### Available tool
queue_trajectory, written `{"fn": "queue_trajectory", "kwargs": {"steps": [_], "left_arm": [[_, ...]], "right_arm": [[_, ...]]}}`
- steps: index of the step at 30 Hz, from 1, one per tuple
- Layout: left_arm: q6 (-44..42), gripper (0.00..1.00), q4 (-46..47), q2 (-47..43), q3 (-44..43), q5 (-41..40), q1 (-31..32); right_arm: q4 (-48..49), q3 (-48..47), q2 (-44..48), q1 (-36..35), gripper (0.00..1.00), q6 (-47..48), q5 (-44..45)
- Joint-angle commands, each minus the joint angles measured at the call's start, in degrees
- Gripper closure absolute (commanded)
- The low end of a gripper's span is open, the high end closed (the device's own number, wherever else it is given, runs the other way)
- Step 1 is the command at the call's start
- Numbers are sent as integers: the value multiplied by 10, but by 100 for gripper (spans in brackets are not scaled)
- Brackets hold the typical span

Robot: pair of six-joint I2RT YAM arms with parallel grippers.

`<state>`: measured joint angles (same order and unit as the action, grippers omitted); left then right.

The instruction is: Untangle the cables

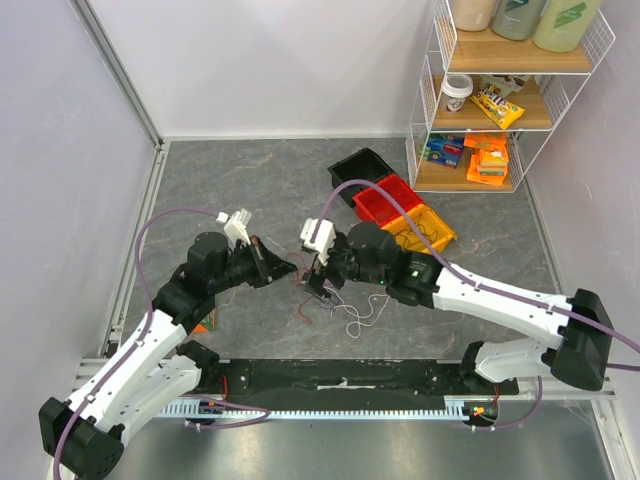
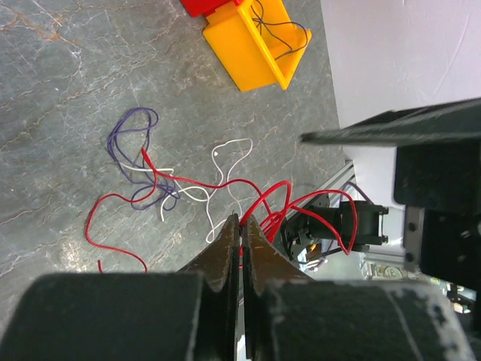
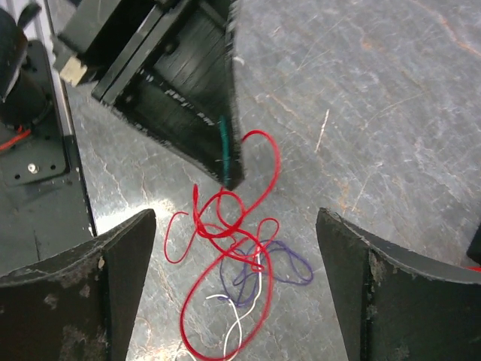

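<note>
The cables lie in a small loose tangle on the grey table between the two arms. In the left wrist view, my left gripper is shut on a red cable, which loops up from the table. A purple cable and a white cable lie beneath. My right gripper is wide open and empty, hovering over the tangle of red, purple and white strands. The left gripper's fingers hang well above it. In the top view, the left gripper and right gripper nearly meet.
Black, red and yellow bins stand in a row at the back right; the yellow one holds a dark wire. A white wire shelf rack stands in the far right corner. A black rail runs along the near edge.
</note>
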<state>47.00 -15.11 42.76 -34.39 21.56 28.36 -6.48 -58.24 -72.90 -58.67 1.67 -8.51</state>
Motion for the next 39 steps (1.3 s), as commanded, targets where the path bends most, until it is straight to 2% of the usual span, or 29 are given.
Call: {"fn": "queue_trajectory", "kwargs": {"steps": [1, 5, 7, 12, 14, 15, 16, 19, 20, 22, 26, 30, 32, 35, 39], "left_arm": [[-24, 98, -16, -15, -31, 15, -1], [-27, 98, -20, -19, -33, 13, -1], [-27, 98, -19, -19, -32, 17, -1], [-38, 98, -24, -28, -32, 26, -1], [-45, 98, -29, -37, -32, 26, -1], [-51, 95, -29, -47, -32, 25, -1], [-55, 86, -29, -60, -32, 21, -1], [-64, 43, -31, -125, -27, -27, -1], [-66, 34, -31, -157, -23, -54, -1], [-70, 22, -38, -215, -16, -102, -1], [-62, 18, -54, -292, 2, -167, -1], [-34, 18, -41, -306, 55, -165, -1], [-16, 17, -13, -294, 94, -138, -1], [-5, 7, 54, -258, 161, -89, -1], [1, 7, 125, -208, 223, -66, 0]], "right_arm": [[-8, -21, -31, -40, 8, 49, 59], [9, -7, -45, -66, 18, 40, 98], [13, -13, -60, -71, 31, 28, 119], [30, -18, -67, -72, 77, -12, 159], [48, -7, -55, -72, 99, -34, 155], [52, -3, -50, -72, 100, -46, 156], [53, -1, -45, -71, 100, -55, 156], [53, -3, -26, -61, 100, -88, 174], [54, -6, -19, -53, 100, -98, 170], [54, -20, -4, -35, 100, -123, 163], [53, -71, 8, 22, 100, -186, 147], [31, -140, 0, 101, 100, -234, 151], [-10, -181, -17, 124, 100, -210, 212], [-79, -257, -62, 129, 100, -145, 347], [-95, -298, -107, 139, 100, -80, 492]]}}
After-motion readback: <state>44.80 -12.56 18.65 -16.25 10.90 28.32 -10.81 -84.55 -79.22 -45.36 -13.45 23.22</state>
